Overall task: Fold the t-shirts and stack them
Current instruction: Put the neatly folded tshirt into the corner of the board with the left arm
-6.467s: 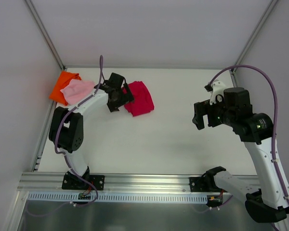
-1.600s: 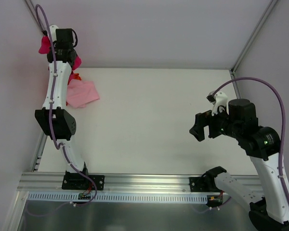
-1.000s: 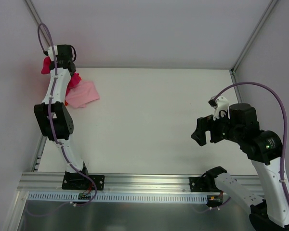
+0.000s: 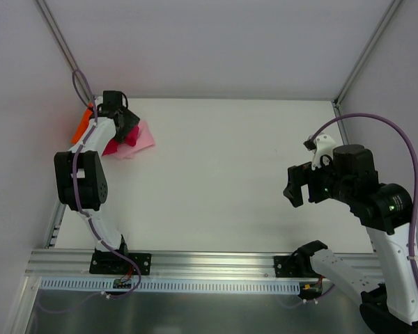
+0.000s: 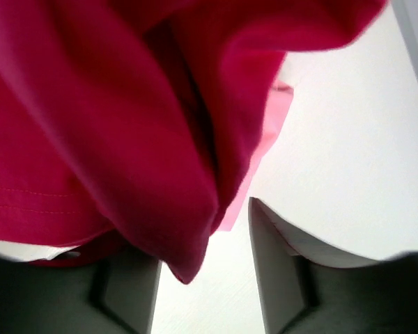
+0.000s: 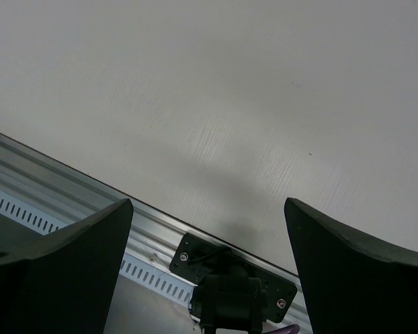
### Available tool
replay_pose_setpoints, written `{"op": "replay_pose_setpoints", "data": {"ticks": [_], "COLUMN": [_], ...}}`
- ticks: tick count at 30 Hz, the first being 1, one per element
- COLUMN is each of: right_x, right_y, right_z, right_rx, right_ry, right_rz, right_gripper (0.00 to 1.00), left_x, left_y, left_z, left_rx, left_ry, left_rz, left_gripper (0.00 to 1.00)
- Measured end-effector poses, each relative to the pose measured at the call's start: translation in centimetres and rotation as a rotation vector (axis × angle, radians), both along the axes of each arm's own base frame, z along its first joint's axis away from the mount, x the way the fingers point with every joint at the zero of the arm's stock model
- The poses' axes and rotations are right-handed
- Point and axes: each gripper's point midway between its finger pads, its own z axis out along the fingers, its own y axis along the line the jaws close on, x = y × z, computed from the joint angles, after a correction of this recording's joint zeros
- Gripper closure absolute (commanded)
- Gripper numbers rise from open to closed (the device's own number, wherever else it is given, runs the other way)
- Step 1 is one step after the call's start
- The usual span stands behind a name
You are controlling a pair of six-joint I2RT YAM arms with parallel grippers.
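Note:
The crimson t-shirt (image 5: 104,118) fills the upper left of the left wrist view and drapes over the left finger (image 5: 129,292). My left gripper (image 5: 202,243) is open, with bare table showing between its jaws. Under the crimson cloth peeks the light pink t-shirt (image 5: 268,139). From above, the left gripper (image 4: 124,124) sits low over the far-left corner pile: crimson t-shirt (image 4: 113,147), pink t-shirt (image 4: 145,136), orange t-shirt (image 4: 81,128) behind the arm. My right gripper (image 4: 296,191) hangs open and empty at the right, wide apart in its own view (image 6: 209,257).
The pile lies close to the left wall and its slanted metal post (image 4: 63,49). An aluminium rail (image 6: 70,195) with the right arm's base bracket (image 6: 233,278) runs along the near edge. White table (image 4: 230,167) stretches between the arms.
The left arm has come down from up against the back wall onto the corner pile with the crimson t-shirt, and its jaws have parted. The right arm has barely moved.

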Motion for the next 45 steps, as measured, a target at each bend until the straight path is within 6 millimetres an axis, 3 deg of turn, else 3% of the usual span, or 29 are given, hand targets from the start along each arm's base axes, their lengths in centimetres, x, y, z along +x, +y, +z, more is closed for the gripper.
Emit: {"op": "replay_pose_setpoints", "data": {"ticks": [1,4,7,13,18,22,26,33,36,41,45], "right_x": [0.0,0.0,-0.2,-0.3,-0.2,0.0,0.0,-0.7,-1.2,-2.0,-2.2], "right_y": [0.0,0.0,0.0,0.0,0.3,0.9,1.3,1.5,1.4,1.0,0.6], "right_z": [0.0,-0.2,-1.2,-3.2,-3.8,-3.5,-3.3,-2.9,-2.7,-2.7,-2.7], "right_rx": [0.000,0.001,-0.007,-0.018,-0.006,0.020,0.043,0.082,0.097,0.098,0.080], "right_ry": [0.001,-0.001,0.018,0.058,0.068,0.057,0.053,0.049,0.046,0.049,0.050], "right_rz": [0.000,0.000,0.001,0.000,0.004,0.017,0.026,0.026,0.021,0.011,0.000], "right_gripper": [0.03,0.03,0.04,0.03,0.04,0.03,0.03,0.03,0.04,0.03,0.04], "left_x": [-0.2,-0.5,-0.1,0.8,-0.5,0.2,3.4,9.6,11.2,12.2,11.2], "left_y": [-0.1,-0.7,-1.0,-1.7,-2.0,-1.8,-1.0,0.1,0.5,0.8,1.2], "left_z": [0.0,1.0,3.4,12.1,19.7,22.5,21.3,12.1,9.8,10.0,10.1], "left_rx": [-0.002,-0.025,-0.031,-0.048,-0.017,0.031,0.068,0.044,0.022,0.020,0.038], "left_ry": [-0.002,-0.031,-0.095,-0.289,-0.479,-0.554,-0.539,-0.371,-0.343,-0.340,-0.327], "left_rz": [-0.010,-0.028,-0.044,-0.082,-0.124,-0.158,-0.183,-0.245,-0.253,-0.263,-0.243], "left_gripper": [0.02,0.01,0.01,0.01,0.01,0.01,0.01,0.06,0.05,0.06,0.07]}}
